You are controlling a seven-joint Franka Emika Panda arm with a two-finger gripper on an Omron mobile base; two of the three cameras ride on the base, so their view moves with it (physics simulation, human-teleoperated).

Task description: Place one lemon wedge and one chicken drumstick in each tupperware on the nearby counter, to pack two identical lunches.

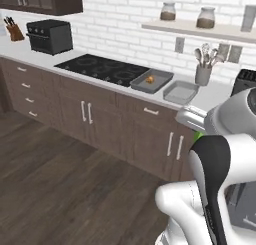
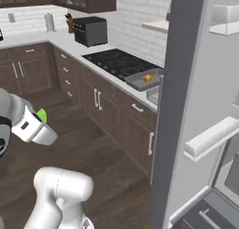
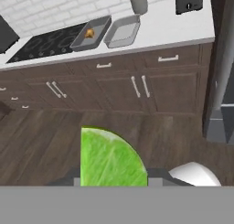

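The two-finger gripper (image 3: 114, 182) is seen narrowed on a yellow-green lemon wedge (image 3: 111, 158), which fills the space between its tips in the hand view; the fingertips themselves are mostly hidden behind the wedge. In the right base view a sliver of the same green wedge (image 2: 42, 115) is glimpsed at the end of the white arm, held above the dark wooden floor (image 1: 55, 189).

Ahead of the gripper and beyond the floor, the flat off-white counter (image 3: 173, 29) is set over dark brown cabinets with silver bar handles (image 3: 137, 88). On it, two shallow grey rectangular tupperware containers are placed side by side, touching or nearly so. The farther one (image 3: 81, 41), beside the black stovetop (image 3: 45, 45), is occupied by a small golden-brown chicken drumstick (image 3: 90, 33). The nearer container (image 3: 113, 39) is seen with a bare grey floor. A grey utensil holder (image 3: 138, 1) stands just behind it.
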